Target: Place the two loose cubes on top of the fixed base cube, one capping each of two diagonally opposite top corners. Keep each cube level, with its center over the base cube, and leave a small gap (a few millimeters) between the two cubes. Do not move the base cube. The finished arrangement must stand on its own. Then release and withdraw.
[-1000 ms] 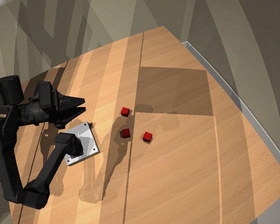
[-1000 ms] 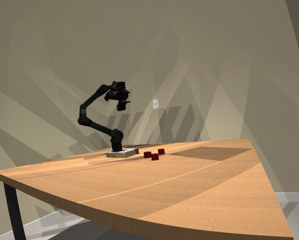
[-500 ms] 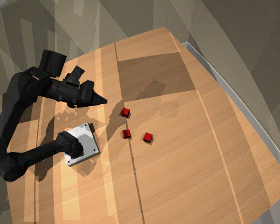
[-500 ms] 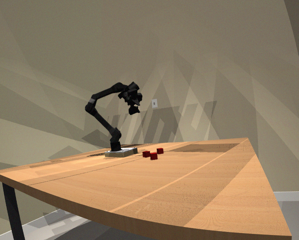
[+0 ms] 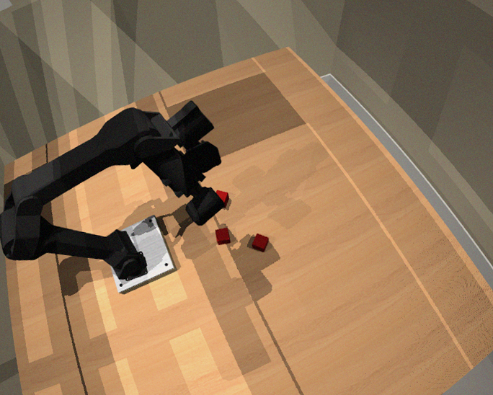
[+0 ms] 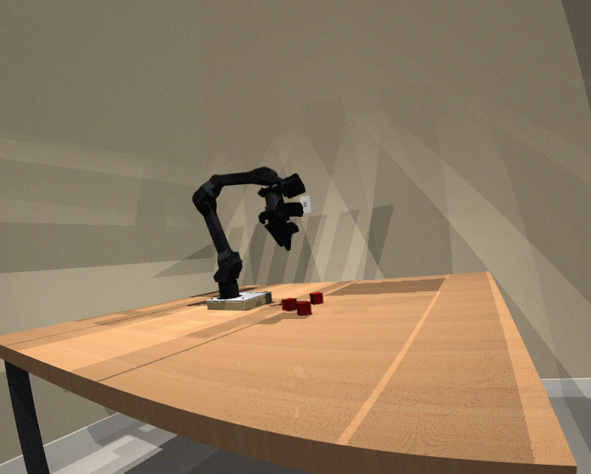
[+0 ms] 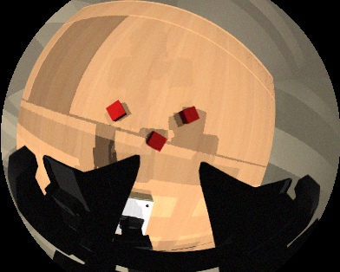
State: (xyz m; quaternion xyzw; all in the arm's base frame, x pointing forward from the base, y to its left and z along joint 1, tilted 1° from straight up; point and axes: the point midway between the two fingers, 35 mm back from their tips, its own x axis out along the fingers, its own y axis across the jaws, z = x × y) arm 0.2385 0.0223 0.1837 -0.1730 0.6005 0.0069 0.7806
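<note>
Three similar red cubes stand apart on the wooden table; I cannot tell which is the fixed base. One cube (image 5: pixel 222 236) (image 6: pixel 289 304) (image 7: pixel 156 141) is nearest the arm's base. A second cube (image 5: pixel 260 242) (image 6: pixel 304 308) (image 7: pixel 189 114) is farther out, on the right in the wrist view. A third cube (image 5: pixel 221 197) (image 6: pixel 316 297) (image 7: pixel 116 110) is on the left in the wrist view and partly hidden by the arm in the top view. My gripper (image 6: pixel 288 247) (image 7: pixel 170 164) is open and empty, pointing down high above the table. No cube is stacked.
The arm stands on a pale mounting plate (image 5: pixel 159 256) (image 6: pixel 256 297) (image 7: pixel 145 212) near the table's left side in the top view. The table (image 5: pixel 333 265) (image 6: pixel 295 370) (image 7: pixel 173 87) carries broad shadows. Walls rise behind it.
</note>
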